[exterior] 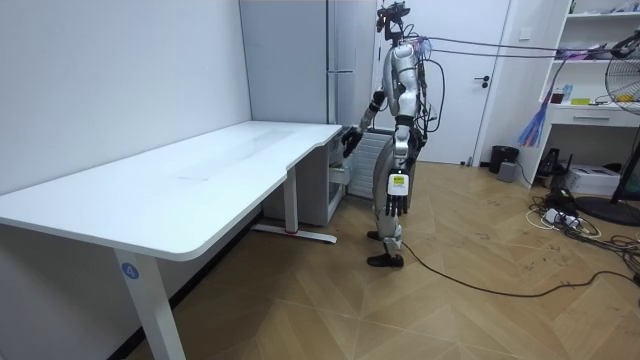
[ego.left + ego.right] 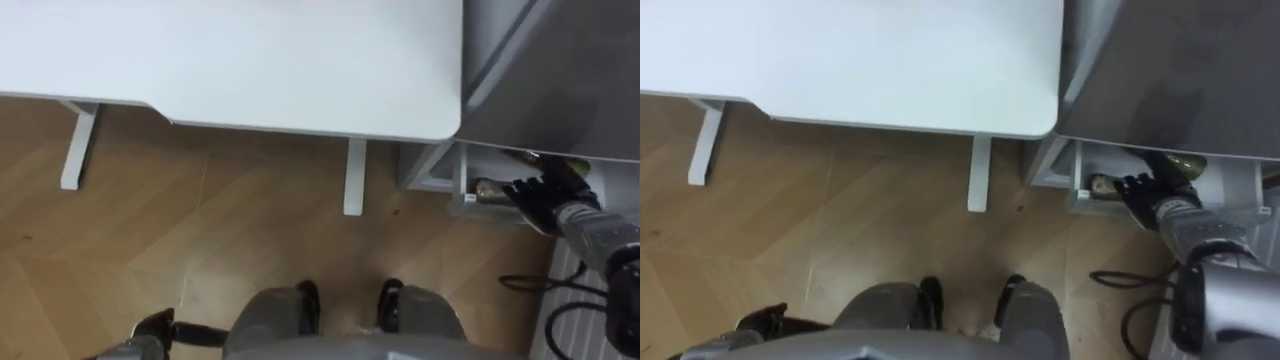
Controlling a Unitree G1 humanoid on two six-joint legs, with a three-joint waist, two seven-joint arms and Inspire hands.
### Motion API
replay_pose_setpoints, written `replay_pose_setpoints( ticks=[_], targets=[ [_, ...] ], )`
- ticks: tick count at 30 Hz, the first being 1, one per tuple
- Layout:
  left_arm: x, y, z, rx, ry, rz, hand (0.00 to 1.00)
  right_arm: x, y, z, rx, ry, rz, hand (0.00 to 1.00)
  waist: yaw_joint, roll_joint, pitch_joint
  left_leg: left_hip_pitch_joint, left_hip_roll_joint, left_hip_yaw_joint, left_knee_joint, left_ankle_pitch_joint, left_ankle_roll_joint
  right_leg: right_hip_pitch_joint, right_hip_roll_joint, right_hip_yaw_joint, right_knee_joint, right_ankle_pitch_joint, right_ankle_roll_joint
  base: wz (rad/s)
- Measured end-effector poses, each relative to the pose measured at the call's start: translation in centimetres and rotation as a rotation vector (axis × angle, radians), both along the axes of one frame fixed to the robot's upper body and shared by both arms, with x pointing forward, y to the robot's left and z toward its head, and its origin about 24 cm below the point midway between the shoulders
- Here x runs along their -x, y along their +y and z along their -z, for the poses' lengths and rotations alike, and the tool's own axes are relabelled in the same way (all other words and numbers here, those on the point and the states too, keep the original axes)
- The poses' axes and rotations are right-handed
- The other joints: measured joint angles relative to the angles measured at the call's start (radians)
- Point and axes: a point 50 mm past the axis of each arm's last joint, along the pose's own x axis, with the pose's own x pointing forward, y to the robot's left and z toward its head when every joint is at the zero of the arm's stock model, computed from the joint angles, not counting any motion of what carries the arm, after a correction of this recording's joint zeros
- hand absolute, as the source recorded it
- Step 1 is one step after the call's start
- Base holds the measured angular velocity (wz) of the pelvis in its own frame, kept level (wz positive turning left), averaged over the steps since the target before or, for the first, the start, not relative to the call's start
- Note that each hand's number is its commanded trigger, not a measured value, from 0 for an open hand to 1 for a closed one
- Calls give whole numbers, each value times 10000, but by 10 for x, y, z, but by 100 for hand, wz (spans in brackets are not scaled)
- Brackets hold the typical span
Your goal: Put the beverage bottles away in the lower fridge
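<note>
I see my right hand inside the lower fridge, fingers spread apart, tips touching a bottle.

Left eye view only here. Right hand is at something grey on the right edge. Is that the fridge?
Observer: Yes. The room view shows a tall grey fridge past the far end of the table, and the right hand is at its lower part.
Operator: Is the robot crouching to get there?
Observer: No. It stands upright beside the table, with that arm reaching forward and down.
Operator: And the left hand?
Observer: The left hand hangs at its side and looks empty.
</note>
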Motion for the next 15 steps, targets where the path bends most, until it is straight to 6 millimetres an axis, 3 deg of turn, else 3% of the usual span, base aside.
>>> replay_pose_setpoints(
  ticks=[4, 8, 11, 13, 15],
  targets=[
    [14, 1, 1, -26, 240, -253, 0, 35, -8, 14, 257, 629, 402, 0, -245, -288, -120, 741, 63, 3, -549, 15, -49, 735, 170, 29, -650, 118, 40, -8],
    [16, 2, 1, -9, 245, -404, 0, 50, -10, 19, 407, 1018, 326, 0, -420, -384, -97, 1076, 164, 67, -781, -24, -102, 1111, 303, 69, -1059, 233, 41, -10],
    [19, 5, 0, -47, 173, -723, 0, 69, -12, 25, 438, 1393, 452, 0, -405, -409, -20, 1543, 189, 216, -1038, -50, -149, 1574, 419, 81, -1463, 298, 36, -12],
    [31, 7, 0, -122, 393, -791, 0, 86, -12, 30, 436, 1736, 525, 0, -391, -402, -17, 1911, 250, 274, -1213, -113, -229, 1940, 526, 115, -1682, 311, 33, -11],
    [37, 7, 0, -110, 583, -846, 0, 90, -13, 31, 486, 1759, 502, 0, -393, -394, -5, 2041, 284, 305, -1305, -145, -256, 2037, 584, 167, -1789, 309, 25, -12]
  ],
)
